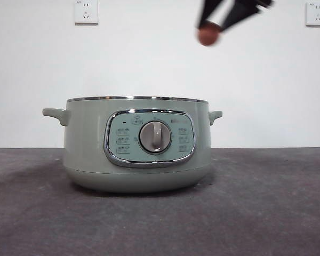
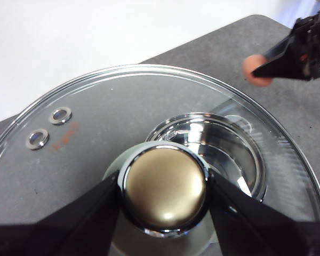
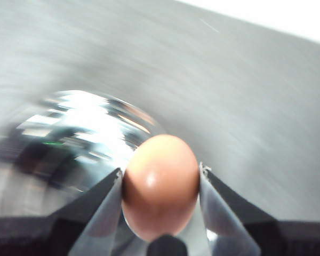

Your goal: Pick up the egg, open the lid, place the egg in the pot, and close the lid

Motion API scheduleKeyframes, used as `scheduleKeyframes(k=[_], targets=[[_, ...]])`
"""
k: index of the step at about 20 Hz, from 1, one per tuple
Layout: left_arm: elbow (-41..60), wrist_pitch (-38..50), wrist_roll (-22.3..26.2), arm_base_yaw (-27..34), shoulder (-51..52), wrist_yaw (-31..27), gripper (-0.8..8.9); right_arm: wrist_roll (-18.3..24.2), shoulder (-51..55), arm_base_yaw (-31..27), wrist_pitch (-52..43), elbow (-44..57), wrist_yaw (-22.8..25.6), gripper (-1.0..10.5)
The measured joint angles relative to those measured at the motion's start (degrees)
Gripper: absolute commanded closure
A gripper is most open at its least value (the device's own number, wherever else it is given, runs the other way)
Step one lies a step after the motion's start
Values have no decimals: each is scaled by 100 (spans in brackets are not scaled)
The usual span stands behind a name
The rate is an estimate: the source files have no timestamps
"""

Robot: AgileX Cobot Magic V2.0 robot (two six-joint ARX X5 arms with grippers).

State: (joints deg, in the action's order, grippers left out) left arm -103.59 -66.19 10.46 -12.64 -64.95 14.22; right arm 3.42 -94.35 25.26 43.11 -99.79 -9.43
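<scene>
Only the front view shows the whole pot (image 1: 137, 144) standing on the grey worktop (image 1: 266, 213), its control panel and one silver dial (image 1: 154, 136) facing the camera and two small side handles showing; its top rim is bare there, with no lid on it. The lid (image 2: 96, 133) appears only in the left wrist view, where the left gripper (image 2: 164, 192) has its jaws closed on the knob (image 2: 164, 186), which looks metallic gold there, and the open steel interior of the pot shows through the glass. Two small metal vents sit in the lid. The right gripper (image 3: 161, 197) holds the single egg (image 3: 160, 184) between its jaws; in the front view the egg hangs high above the pot's right side, with the gripper cut off by the top edge. The right wrist view is blurred, so the shiny shape behind the egg is hard to make out.
</scene>
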Motion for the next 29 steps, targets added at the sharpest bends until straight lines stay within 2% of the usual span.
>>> scheduleKeyframes(k=[5, 9, 16, 20, 26, 27, 28, 29], targets=[[0, -164, 0, 0, 168, 24, 822, -22, -649, 935, -284, -70, 0, 958], [0, -173, -2, 0, 254, 24, 822, -22, -1305, 1283, -302, -70, 107, 958], [0, -275, -2, 0, 271, 24, 822, -20, -2164, 1373, -376, -70, 229, 958], [0, -275, -2, 0, 271, 26, 822, 68, -2341, 1368, -382, -70, 507, 958], [0, -275, 0, 0, 271, 26, 822, 146, -2531, 1364, -341, -87, 651, 956], [0, -275, -2, 0, 271, 26, 822, 155, -2531, 1344, -284, -103, 651, 928], [0, -275, -2, 0, 271, 26, 822, 157, -2531, 1338, -273, -105, 649, 805], [0, -275, -2, 0, 271, 26, 822, 157, -2531, 1338, -275, -105, 649, 608]])
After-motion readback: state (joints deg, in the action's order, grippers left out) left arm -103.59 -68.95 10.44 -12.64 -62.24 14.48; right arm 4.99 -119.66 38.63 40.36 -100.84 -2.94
